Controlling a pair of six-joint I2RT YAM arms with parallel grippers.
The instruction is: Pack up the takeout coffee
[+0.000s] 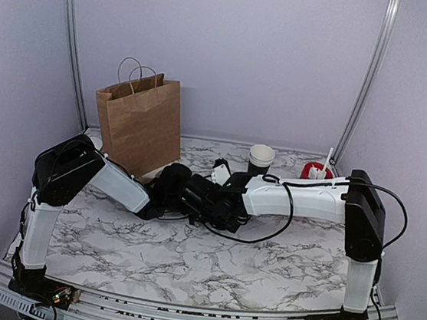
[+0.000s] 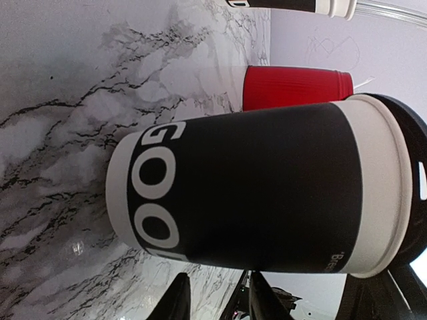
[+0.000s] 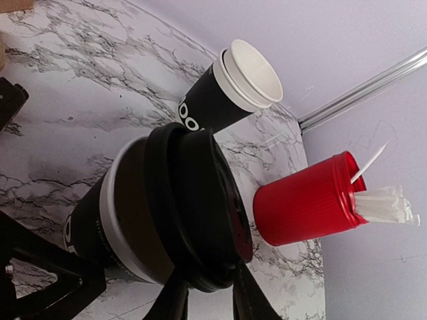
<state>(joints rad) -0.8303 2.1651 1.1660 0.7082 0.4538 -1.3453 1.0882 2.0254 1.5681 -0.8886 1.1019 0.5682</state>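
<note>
The fingers (image 3: 175, 301) of the right gripper (image 3: 208, 285) stand only a little apart, and the near edge of the black plastic lid (image 3: 200, 200) sits between them. They appear to pinch it, though their tips are hidden behind it. The lid lies on the mouth of the takeout coffee cup (image 2: 253, 193), which stands on the marble table (image 2: 60, 133) directly in front of both grippers. The whole white rim shows beside the lid, so I judge that it is not snapped down yet. The left gripper (image 2: 220, 297) also has its fingers close together, right at the cup's side, and I cannot tell whether they hold anything or only touch the cup. To do this step well, the lid should be pushed straight along the cup's axis and evenly all around. The paper wall should be braced but not squeezed, otherwise the cup may tip or dent. Beyond the right fingers stand the stack of cups (image 3: 220, 93) and, beside it, the red cup (image 3: 303, 200) of white sticks (image 3: 383, 203); neither should be bumped. Farther off, beyond the left fingers, the brown paper bag (image 1: 139, 124) stands upright.
</note>
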